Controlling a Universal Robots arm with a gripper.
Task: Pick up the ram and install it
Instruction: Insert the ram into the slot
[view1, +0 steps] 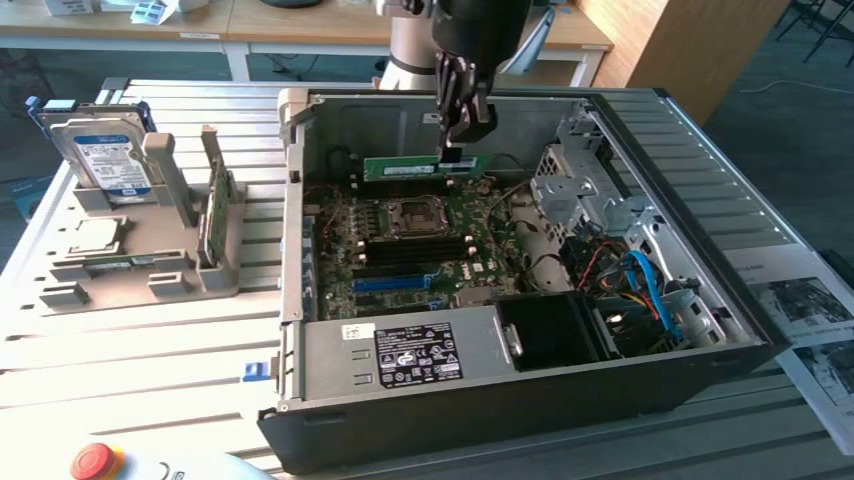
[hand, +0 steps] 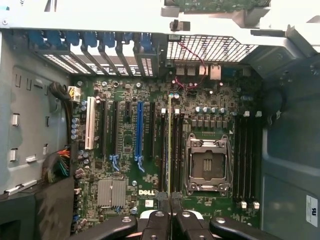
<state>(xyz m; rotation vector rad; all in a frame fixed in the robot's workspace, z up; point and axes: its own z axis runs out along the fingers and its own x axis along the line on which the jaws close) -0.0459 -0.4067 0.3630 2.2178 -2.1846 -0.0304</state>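
1. The gripper (view1: 455, 152) reaches down into an open desktop computer case (view1: 534, 400), its fingers (hand: 159, 222) clenched on the ram (view1: 407, 168), a narrow green stick with a white sticker.
2. The ram hangs long side level above the motherboard (view1: 427, 250), on the far side of the CPU socket (view1: 411, 215). The grip sits on its upper edge, toward the exterior view's right end.
3. From the wrist, the ram (hand: 170, 150) appears edge-on as a thin line running along a bank of long black slots just beside the CPU socket (hand: 207, 165). Its lower edge is still clear of the slots.
4. Likely handling: light, stiff and thin, but fragile. It looks best pinched across its flat faces near the top edge, away from the contacts. A grip this far off-centre may let it tip.
5. A blue-labelled hard drive (view1: 107, 155) stands in a grey rack on the surface (view1: 134, 340), well apart from the case.
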